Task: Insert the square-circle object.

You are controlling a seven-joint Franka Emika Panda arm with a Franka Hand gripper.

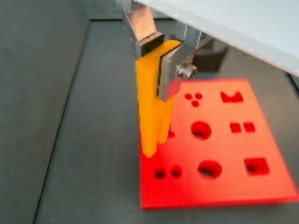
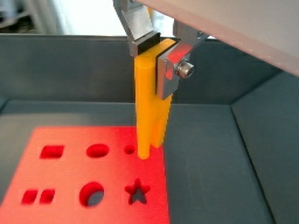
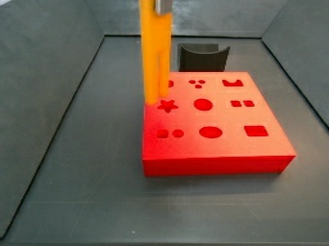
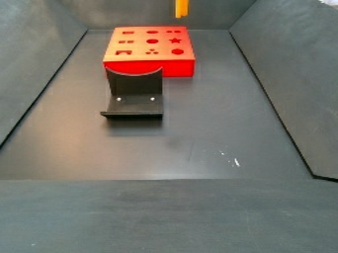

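My gripper (image 1: 160, 54) is shut on the upper end of the square-circle object (image 1: 152, 105), a long orange-yellow bar that hangs upright; both wrist views show this grip (image 2: 158, 54). The bar (image 2: 149, 105) hangs clear above the red block (image 2: 70, 171) with shaped holes. In a side view the bar (image 3: 153, 53) seems to end at the block's (image 3: 218, 152) edge row of holes, next to the star hole. The prongs do not touch the block. In a side view only the bar's lower part (image 4: 181, 8) shows above the block (image 4: 149, 61).
The fixture, a dark grey curved bracket (image 4: 133, 94), stands on the floor right beside the red block, and it also shows in a side view (image 3: 202, 55). Grey bin walls (image 3: 77, 86) rise around the dark floor (image 4: 185, 148).
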